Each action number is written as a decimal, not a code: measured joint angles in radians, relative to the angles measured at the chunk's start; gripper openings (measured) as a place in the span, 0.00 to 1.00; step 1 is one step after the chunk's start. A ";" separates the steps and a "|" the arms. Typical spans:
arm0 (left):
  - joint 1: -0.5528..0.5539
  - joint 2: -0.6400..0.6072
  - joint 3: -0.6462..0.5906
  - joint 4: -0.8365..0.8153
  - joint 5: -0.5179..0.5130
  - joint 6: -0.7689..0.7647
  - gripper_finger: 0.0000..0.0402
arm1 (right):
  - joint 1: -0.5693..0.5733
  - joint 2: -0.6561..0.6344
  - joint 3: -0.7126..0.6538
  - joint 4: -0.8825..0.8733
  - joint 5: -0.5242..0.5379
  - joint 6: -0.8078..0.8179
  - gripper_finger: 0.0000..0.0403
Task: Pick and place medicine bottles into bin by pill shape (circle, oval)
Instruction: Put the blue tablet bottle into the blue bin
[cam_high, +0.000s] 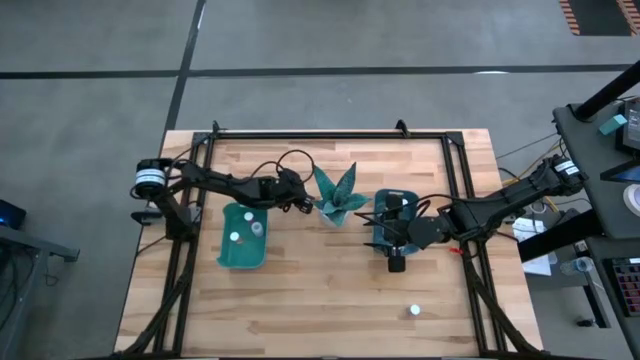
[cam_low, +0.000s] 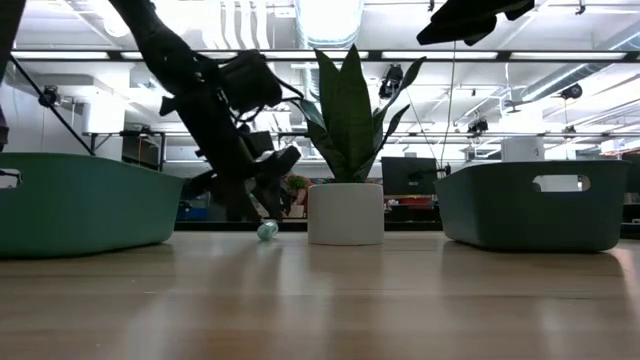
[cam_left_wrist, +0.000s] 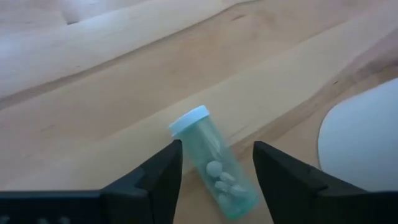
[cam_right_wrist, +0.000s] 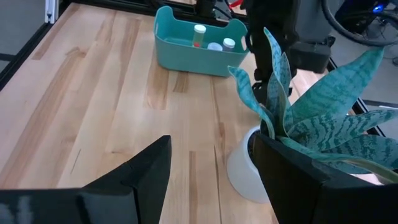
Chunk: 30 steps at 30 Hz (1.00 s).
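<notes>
the left gripper (cam_left_wrist: 214, 180) is low over the wooden table (cam_high: 330, 300), just left of the plant in the white pot (cam_low: 345, 213) and on the far right side of the left bin (cam_high: 243, 238). its two dark fingers are apart. between them lies a small bottle (cam_left_wrist: 214, 163) on its side, flat on the wood. the bottle is pale and see-through with a light cap, and little white pills show inside it. the fingers do not squeeze it; there is a small gap on each side.

the bottle's long side points away from the gripper and leans a bit slantwise, cap end farther out. the fingers stand one on each side of its body, so they cross its narrow way. that looks like a good line-up for a pinch: the gripper only needs to close.

in the low view the same bottle (cam_low: 267, 230) sits on the table right under the left arm, beside the pot.

the left arm is by far the nearer one. the right gripper (cam_high: 397, 262) waits near the right bin (cam_high: 384, 197), fingers apart and empty, well apart from this bottle.

the left bin already has a few bottles in it (cam_right_wrist: 214, 45). one more bottle (cam_high: 414, 311) lies alone at the near edge of the table, on the right side.
</notes>
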 joint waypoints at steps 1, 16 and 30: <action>0.000 0.010 0.000 0.011 0.000 0.000 0.45 | 0.000 0.000 0.000 0.001 0.000 0.000 0.54; 0.008 0.077 -0.005 0.022 -0.024 0.002 0.35 | 0.000 0.000 0.000 0.004 0.000 0.000 0.54; 0.015 -0.024 -0.007 -0.034 -0.039 0.100 0.13 | 0.000 0.000 0.000 0.012 0.000 0.000 0.54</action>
